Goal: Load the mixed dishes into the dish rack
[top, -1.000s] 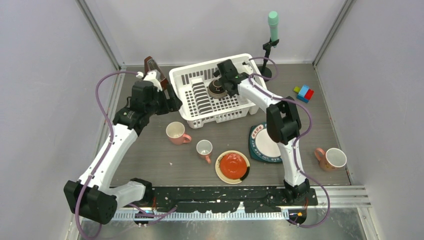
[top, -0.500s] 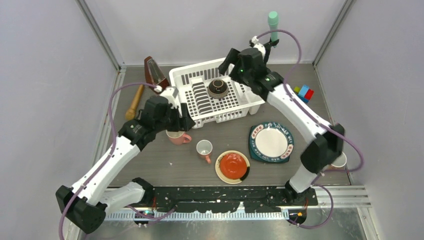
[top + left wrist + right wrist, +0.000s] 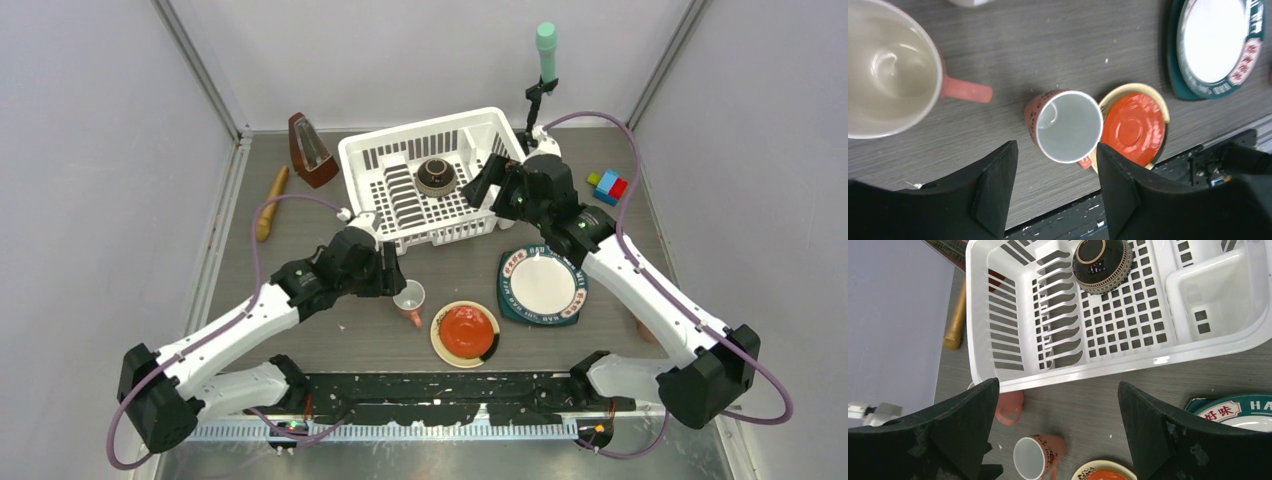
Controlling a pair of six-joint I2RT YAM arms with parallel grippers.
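Observation:
The white dish rack stands at the back with the small brown bowl on its grid floor; the bowl also shows in the right wrist view. My left gripper is open, low over the table between two pink mugs. The large mug is to its left. The small mug lies just ahead of its fingertips, close to the red-centre plate. My right gripper is open and empty above the rack's near right rim. The teal-rimmed plate lies flat on the right.
A wooden stick and a brown metronome sit left of the rack. Coloured blocks lie at the back right. A green-topped stand rises behind the rack. My right arm crosses over the right side of the table.
My right gripper drew back from the bowl in the rack to the rack's near right. My left gripper swung from beside the rack down to the mugs.

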